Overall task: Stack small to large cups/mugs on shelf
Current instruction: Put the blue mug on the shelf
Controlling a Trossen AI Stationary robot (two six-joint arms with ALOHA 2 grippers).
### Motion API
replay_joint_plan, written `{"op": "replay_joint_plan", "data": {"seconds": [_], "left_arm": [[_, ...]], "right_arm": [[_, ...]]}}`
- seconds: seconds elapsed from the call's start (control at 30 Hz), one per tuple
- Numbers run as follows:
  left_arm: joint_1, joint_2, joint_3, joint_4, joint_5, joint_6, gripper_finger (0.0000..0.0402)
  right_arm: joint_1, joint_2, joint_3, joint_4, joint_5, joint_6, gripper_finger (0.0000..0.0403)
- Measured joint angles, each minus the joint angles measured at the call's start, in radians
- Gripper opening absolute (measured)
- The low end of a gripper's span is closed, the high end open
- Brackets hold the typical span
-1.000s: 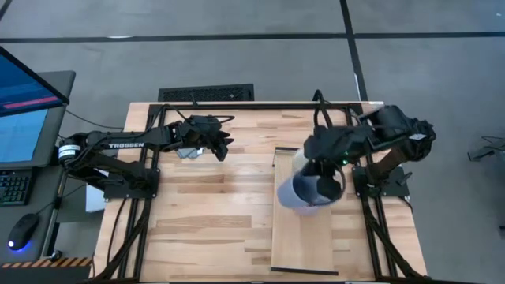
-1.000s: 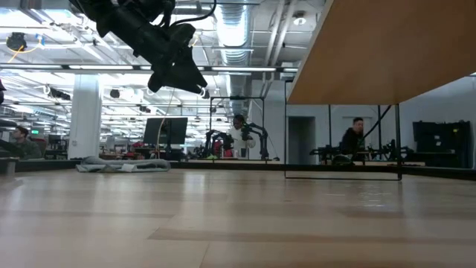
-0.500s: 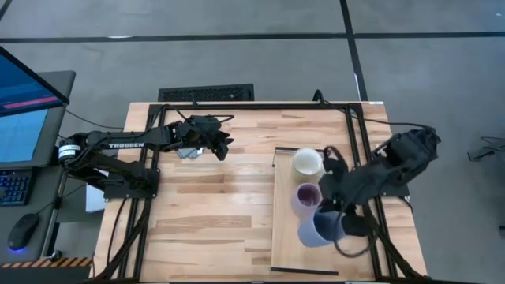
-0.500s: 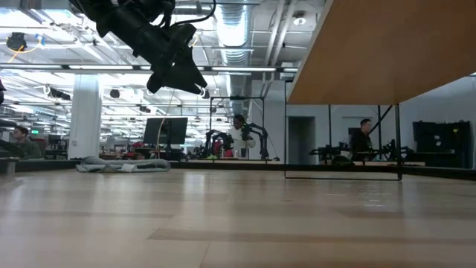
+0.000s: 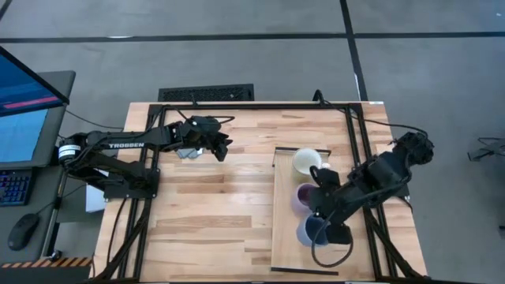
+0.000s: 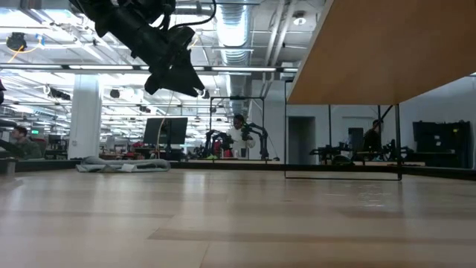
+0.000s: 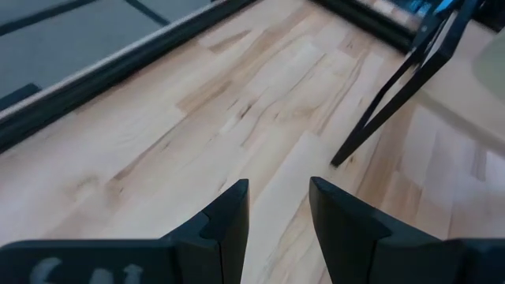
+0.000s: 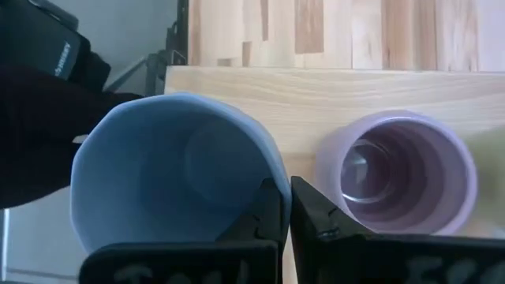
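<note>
Three mugs stand in a row on the pale wooden shelf [image 5: 286, 254], which is raised on a thin dark frame [image 6: 342, 177]. The cream mug [image 5: 306, 162] is farthest, the lavender mug [image 5: 303, 197] is in the middle, and the slate blue mug [image 5: 311, 230] is nearest. My right gripper [image 5: 322, 226] is shut on the blue mug, mouth up, close beside the lavender mug [image 8: 402, 177]. My left gripper [image 5: 222, 147] hangs open over the far left part of the table, touching nothing. My right gripper pinches the blue mug's rim [image 8: 272, 177] on the side next to the lavender mug, one finger [image 8: 267, 211] inside and the other outside. The fingers come from above, pointing down. The mug is upright; whether its base rests on the shelf I cannot tell.
A grey folded cloth [image 5: 186, 151] lies on the slatted tabletop under my left arm, also visible far off as a cloth [image 6: 123, 164] in the low view. The shelf's underside [image 6: 372, 52] spans the table's right part. People stand in the room behind.
My right gripper carried the blue mug from over the middle of the shelf toward the near edge, past the lavender mug, and lowered it. The mug went from tilted to upright beside the lavender one.
</note>
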Motion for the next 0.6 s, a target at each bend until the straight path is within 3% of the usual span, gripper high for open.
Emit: {"op": "replay_joint_plan", "data": {"seconds": [0.6], "left_arm": [[-0.006,0.0,0.0,-0.08,0.0,0.004,0.0125]], "right_arm": [[0.01,0.087,-0.07,0.042,-0.035,-0.079,0.0019]]}}
